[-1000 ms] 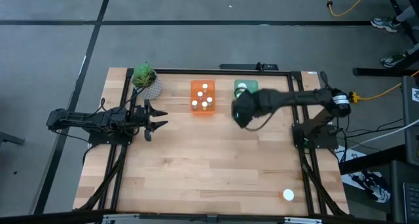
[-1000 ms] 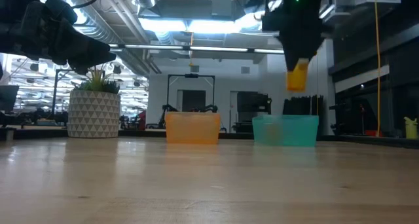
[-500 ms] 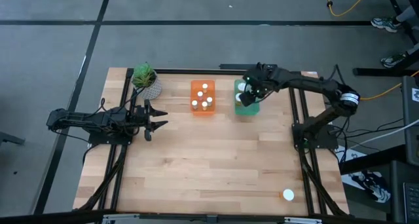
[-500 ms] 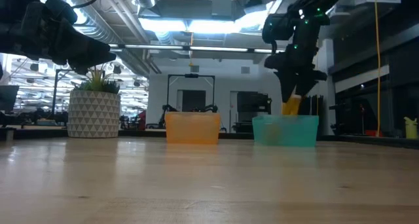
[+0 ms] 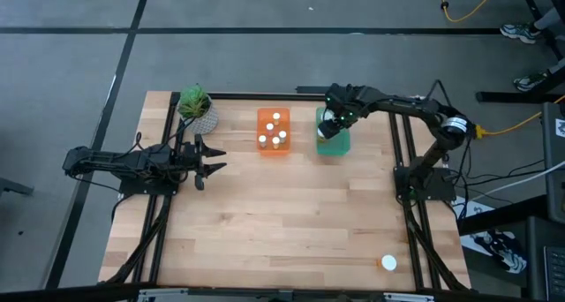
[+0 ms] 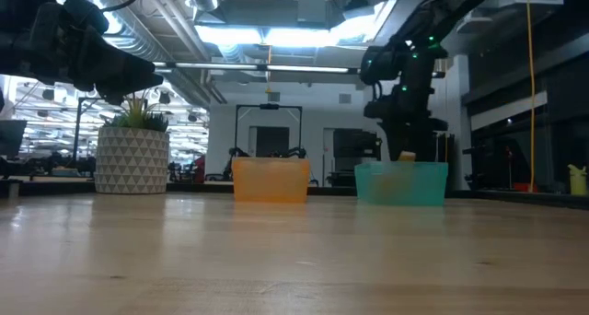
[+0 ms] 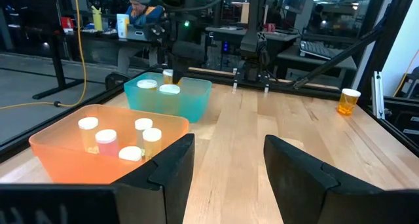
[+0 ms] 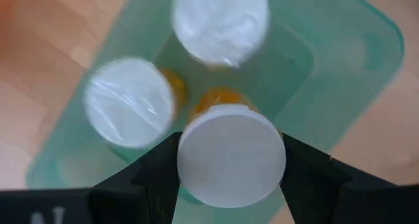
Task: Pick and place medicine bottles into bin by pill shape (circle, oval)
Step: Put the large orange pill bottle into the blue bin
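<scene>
Wooden table [image 5: 265, 214] w/ orange bin [image 5: 274, 132], teal bin [image 5: 332, 143].

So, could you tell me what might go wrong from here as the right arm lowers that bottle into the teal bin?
1. The held bottle, clamped in the right gripper, hangs over the teal bin close beside two capped bottles already inside; released here, it may land on a cap and tip over.
2. Withdrawing, the jaws could clip the bin's rim and shift it.
3. One bottle stands alone near the table's front right corner, where a passing arm might knock it off.
</scene>
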Robot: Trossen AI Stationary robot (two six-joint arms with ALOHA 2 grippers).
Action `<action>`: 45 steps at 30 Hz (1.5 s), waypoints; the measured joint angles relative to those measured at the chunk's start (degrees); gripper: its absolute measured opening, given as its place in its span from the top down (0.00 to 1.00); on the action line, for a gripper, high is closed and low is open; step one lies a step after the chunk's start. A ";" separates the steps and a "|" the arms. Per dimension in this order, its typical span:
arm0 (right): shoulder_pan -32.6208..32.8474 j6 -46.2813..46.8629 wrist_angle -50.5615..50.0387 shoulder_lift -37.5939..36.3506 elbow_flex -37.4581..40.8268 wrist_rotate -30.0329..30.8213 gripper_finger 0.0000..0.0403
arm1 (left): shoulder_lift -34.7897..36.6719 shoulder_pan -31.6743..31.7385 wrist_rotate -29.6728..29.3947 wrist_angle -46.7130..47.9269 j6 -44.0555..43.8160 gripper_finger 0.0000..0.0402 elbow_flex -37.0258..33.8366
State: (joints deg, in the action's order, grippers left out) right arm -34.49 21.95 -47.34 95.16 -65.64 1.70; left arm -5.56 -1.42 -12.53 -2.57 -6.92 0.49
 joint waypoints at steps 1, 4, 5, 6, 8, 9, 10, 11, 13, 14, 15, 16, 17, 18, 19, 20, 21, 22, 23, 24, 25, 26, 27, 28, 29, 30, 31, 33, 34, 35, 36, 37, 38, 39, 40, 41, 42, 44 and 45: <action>0.03 -0.44 0.07 0.68 -0.90 -0.07 0.46 | 0.00 0.00 0.00 0.00 0.00 0.56 -0.01; -0.04 -3.00 -1.06 3.02 -3.34 0.15 0.45 | 0.02 0.01 0.00 0.00 0.00 0.56 -0.02; -0.06 -3.24 -1.66 3.48 -4.01 0.47 0.45 | 0.00 -0.01 -0.01 0.00 0.01 0.56 0.00; -0.06 -3.38 -2.16 3.89 -4.57 1.39 0.45 | 0.02 -0.01 0.00 0.00 0.00 0.56 -0.02; -0.20 -3.53 -3.01 4.32 -4.79 2.69 0.45 | 0.01 0.00 0.00 0.00 0.01 0.56 -0.01; -0.30 -3.59 -3.37 4.44 -4.79 3.14 0.45 | 0.01 0.01 0.00 0.00 0.00 0.56 0.00; -0.52 -3.64 -3.59 4.54 -4.79 3.13 0.45 | 0.01 0.01 0.00 0.00 0.00 0.56 -0.01; -0.76 -3.68 -3.98 4.57 -4.78 3.12 0.45 | 0.00 0.01 0.00 0.00 0.00 0.56 0.00; -1.26 -3.69 -4.26 4.58 -4.49 3.15 0.45 | 0.02 0.00 0.00 0.00 0.00 0.56 -0.01; -1.41 -3.66 -4.28 4.65 -4.39 3.11 0.45 | 0.01 0.00 0.00 0.00 0.01 0.56 0.00; -1.48 -3.60 -4.30 4.72 -4.38 3.10 0.45 | 0.02 0.01 0.00 0.00 0.00 0.56 -0.02; -1.48 -3.56 -4.23 4.72 -4.38 3.14 0.45 | 0.00 0.01 0.00 0.00 0.00 0.56 -0.02; -1.45 -3.40 -4.11 4.70 -4.38 3.08 0.45 | 0.01 0.01 0.00 0.00 0.00 0.56 -0.02; -1.41 -3.20 -3.98 4.70 -4.38 3.01 0.45 | 0.01 0.00 0.00 0.00 0.00 0.56 -0.01; -1.39 -3.20 -3.98 4.70 -4.38 3.01 0.45 | 0.01 0.01 0.00 0.00 0.00 0.56 -0.01; -1.37 -3.22 -3.99 4.70 -4.38 3.01 0.45 | 0.02 0.01 -0.02 0.00 0.02 0.56 -0.02; -1.37 -3.17 -3.96 4.70 -4.38 3.02 0.45 | 0.02 0.01 0.00 0.00 0.00 0.56 0.00; -1.40 -2.93 -3.96 4.70 -4.38 3.05 0.45 | 0.02 0.01 0.00 0.00 0.02 0.56 0.00; -1.41 -2.82 -3.97 4.70 -4.36 3.14 0.45 | 0.02 0.01 0.00 0.00 0.02 0.56 0.00; -1.41 -2.77 -3.92 4.70 -4.38 3.14 0.44 | 0.02 -0.01 0.00 0.00 0.00 0.56 -0.02; -1.41 -2.79 -3.81 4.70 -4.38 3.16 0.43 | 0.01 0.01 0.00 0.00 0.02 0.56 -0.02; -1.41 -2.82 -3.66 4.70 -4.36 3.16 0.42 | 0.00 0.00 -0.01 0.00 0.02 0.56 -0.02; -1.41 -2.91 -3.56 4.70 -4.36 3.16 0.40 | 0.02 0.01 0.00 0.00 0.00 0.56 0.00; -1.40 -2.97 -3.52 4.70 -4.36 3.16 0.38 | 0.01 0.00 -0.01 0.00 0.00 0.56 0.00; -1.39 -2.94 -3.51 4.70 -4.36 3.18 0.37 | 0.02 -0.01 0.00 0.00 0.01 0.56 -0.01; -1.39 -2.94 -3.53 4.70 -4.36 3.18 0.35 | 0.00 0.01 0.00 0.00 0.00 0.56 -0.02; -1.38 -2.96 -3.53 4.70 -4.36 3.17 0.33 | 0.02 0.01 0.00 0.00 0.02 0.56 -0.02; -1.37 -2.97 -3.51 4.70 -4.36 3.17 0.31 | 0.00 0.00 0.00 0.00 0.01 0.56 -0.01; -1.37 -2.97 -3.51 4.70 -4.36 3.18 0.30 | 0.00 -0.01 0.00 0.00 0.01 0.56 -0.02; -1.37 -2.96 -3.51 4.70 -4.36 3.18 0.29 | 0.00 -0.01 0.00 0.00 0.00 0.56 -0.02; -1.37 -2.95 -3.52 4.65 -4.36 3.17 0.29 | 0.00 0.01 0.00 0.00 0.00 0.56 0.00; -1.31 -2.94 -3.71 4.61 -4.49 3.16 0.29 | 0.01 0.01 -0.01 0.00 0.01 0.56 0.00; -1.22 -2.94 -4.11 4.61 -4.83 3.15 0.29 | 0.02 0.00 0.00 0.00 0.00 0.56 0.00; -1.04 -2.94 -4.51 4.58 -5.37 3.18 0.29 | 0.00 -0.01 -0.02 0.00 0.01 0.56 -0.01; -0.76 -2.94 -5.17 4.48 -6.14 3.21 0.29 | 0.00 0.00 0.00 0.00 0.00 0.56 0.00; -0.34 -2.92 -6.32 4.36 -7.00 3.25 0.29 | 0.01 0.01 -0.01 0.00 0.00 0.56 -0.01; 0.25 -2.91 -7.77 4.28 -8.05 3.38 0.29 | 0.01 0.01 -0.01 0.00 0.01 0.56 -0.01; 1.76 -2.42 -11.14 3.79 -10.26 3.36 0.29 | 0.02 -0.01 -0.02 0.00 0.00 0.56 -0.02; 2.82 -1.49 -13.07 3.09 -11.14 3.60 0.29 | 0.00 0.01 -0.02 0.00 0.00 0.56 0.00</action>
State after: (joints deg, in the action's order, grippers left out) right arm -31.66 20.46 -60.41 98.25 -76.79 5.30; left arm -5.56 -1.41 -12.56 -2.57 -6.92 0.49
